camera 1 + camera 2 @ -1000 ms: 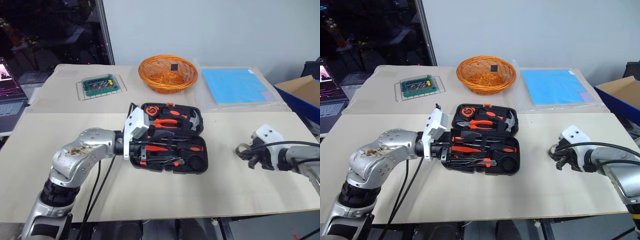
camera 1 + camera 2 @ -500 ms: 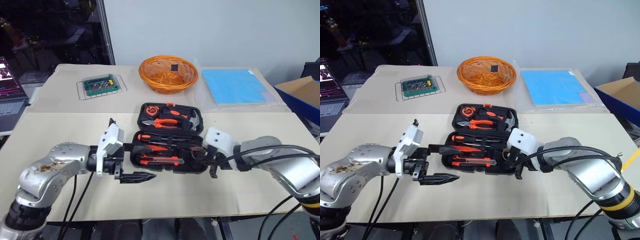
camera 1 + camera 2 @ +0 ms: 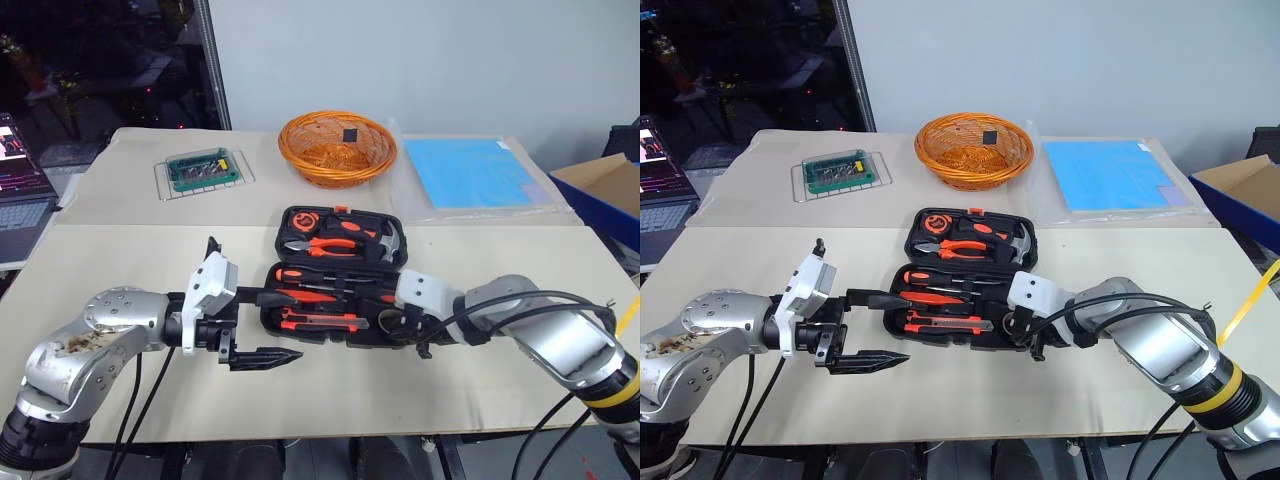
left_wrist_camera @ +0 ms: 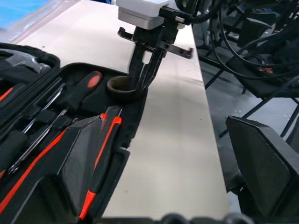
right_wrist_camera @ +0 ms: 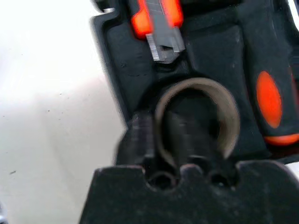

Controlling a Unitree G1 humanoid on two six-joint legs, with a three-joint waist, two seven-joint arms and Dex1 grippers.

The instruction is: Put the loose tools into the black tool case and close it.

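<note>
The right gripper (image 4: 140, 77) has swung in from the bare table to the near right corner of the open black moulded plastic tool case (image 3: 390, 225); its fingers straddle the wall of the small grey tape roll (image 5: 196, 119), now sitting in its recess; grip looks loosened, can't tell for sure; the left gripper (image 3: 268, 325), jaws wide apart and empty, has pulled back off the case's left edge.

A pale wooden table (image 3: 330, 390) carries everything. The open black tool case (image 3: 342, 275) lies flat near its middle. Behind it, toward the far edge, an orange wicker basket (image 3: 337, 147) stands in the centre, with a clear box holding a green bit set (image 3: 203, 170) well to its left and a blue sheet in clear plastic (image 3: 478, 172) just to its right. The near part of the tabletop is bare wood
</note>
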